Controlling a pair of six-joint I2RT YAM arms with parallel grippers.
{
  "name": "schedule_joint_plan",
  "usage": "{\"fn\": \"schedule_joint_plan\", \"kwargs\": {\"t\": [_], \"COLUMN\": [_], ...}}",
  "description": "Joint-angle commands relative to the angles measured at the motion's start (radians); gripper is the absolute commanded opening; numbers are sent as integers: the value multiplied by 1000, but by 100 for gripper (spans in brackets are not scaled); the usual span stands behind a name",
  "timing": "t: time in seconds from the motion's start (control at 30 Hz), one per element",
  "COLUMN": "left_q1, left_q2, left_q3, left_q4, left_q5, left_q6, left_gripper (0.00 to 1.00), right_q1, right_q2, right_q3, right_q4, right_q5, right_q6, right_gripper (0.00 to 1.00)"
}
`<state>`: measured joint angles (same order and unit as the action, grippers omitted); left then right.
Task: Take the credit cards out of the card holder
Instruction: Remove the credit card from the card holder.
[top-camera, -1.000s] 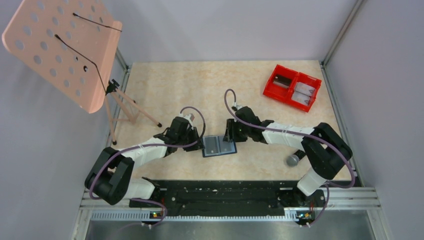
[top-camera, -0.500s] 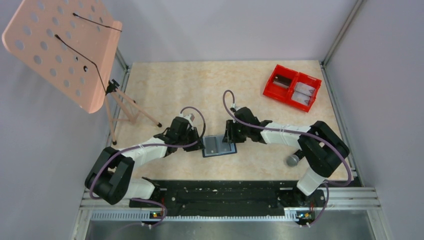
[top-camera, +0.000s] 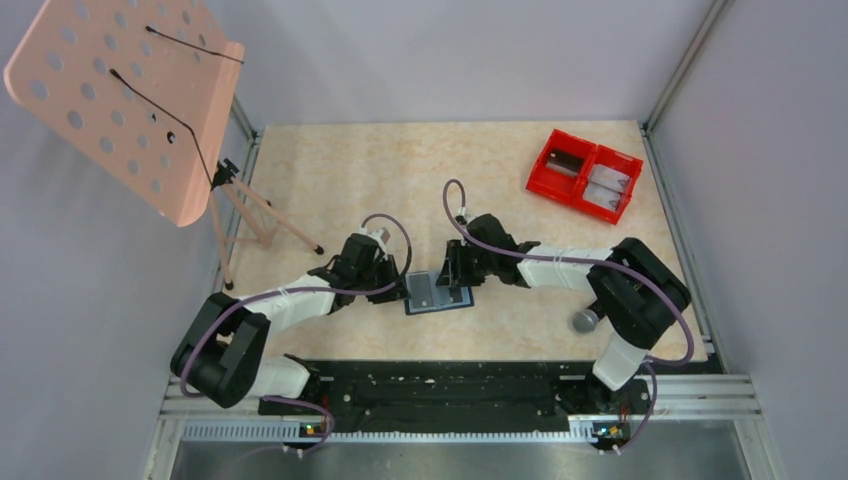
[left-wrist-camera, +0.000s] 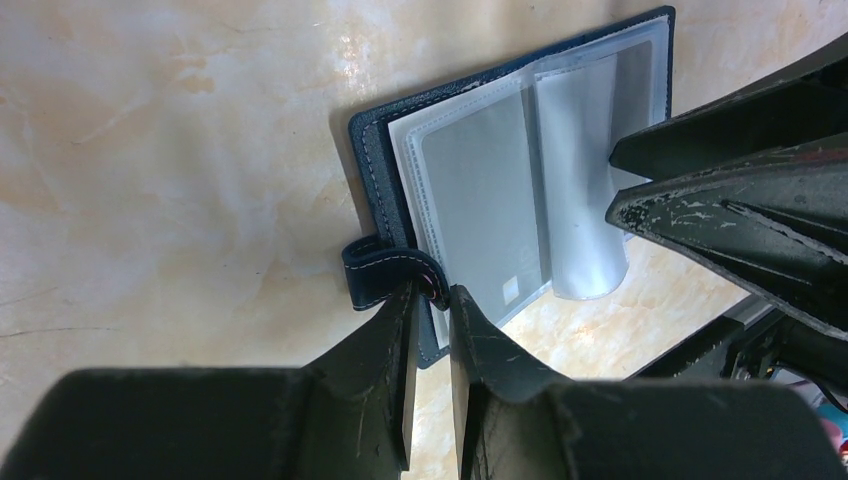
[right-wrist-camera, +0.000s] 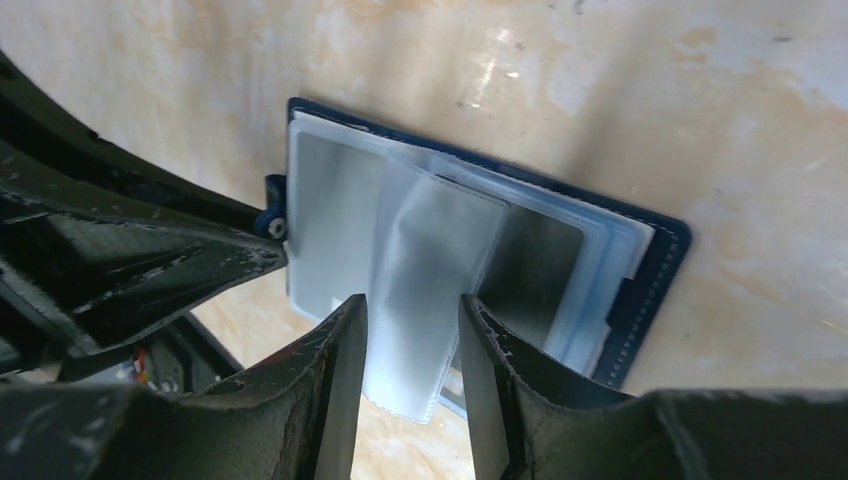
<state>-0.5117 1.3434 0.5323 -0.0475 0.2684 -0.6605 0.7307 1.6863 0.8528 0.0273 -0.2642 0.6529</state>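
No legible text, label, brand, number or sign is shown in any view. A small mark at the 5 o'clock corner of the grey card (left-wrist-camera: 480, 200) in the card holder (left-wrist-camera: 372, 170) is too small to be read.

Far middle of beige marbled tabletop (top-camera: 400, 175) open. Blocking: pink perforated music stand (top-camera: 120, 100), far left; red two-compartment plastic bin (top-camera: 537, 177), far right; grey-headed microphone (top-camera: 585, 321), near right; navy-blue bifold card holder (top-camera: 425, 293), near middle.

card holder (top-camera: 432, 294): left edge under left gripper (top-camera: 405, 290), right edge under right gripper (top-camera: 453, 287), overhead view
red bin (top-camera: 587, 172) contents: too small to name
music stand (top-camera: 110, 100): top clipped by frame
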Motion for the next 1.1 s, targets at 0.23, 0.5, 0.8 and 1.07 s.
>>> {"fn": "schedule_joint_plan", "kwargs": {"t": [0.23,0.5,0.8,1.07], "left_q1": [0,3,2,1], "left_q2": [-47,-192,-117,-10], "left_q3": [30,108,94,74], "left_q4": [-42,-144,-113,-55], "left_q5": [-57,-118,-87,-57], "left_q6": [-28,-40,-35,-27], "left_gripper": [22,27,34,34], "right_q1": [34,36,17,18], "right_q2": [24,8,-94,-67], "right_q3": [-18,-10,26,13], "right_q4": [308,234,-85,-69], "right_q5": [-227,-156,130,117], "right_q6": [104,65,-100,-66], "right_gripper": [39,41,54,54]}}
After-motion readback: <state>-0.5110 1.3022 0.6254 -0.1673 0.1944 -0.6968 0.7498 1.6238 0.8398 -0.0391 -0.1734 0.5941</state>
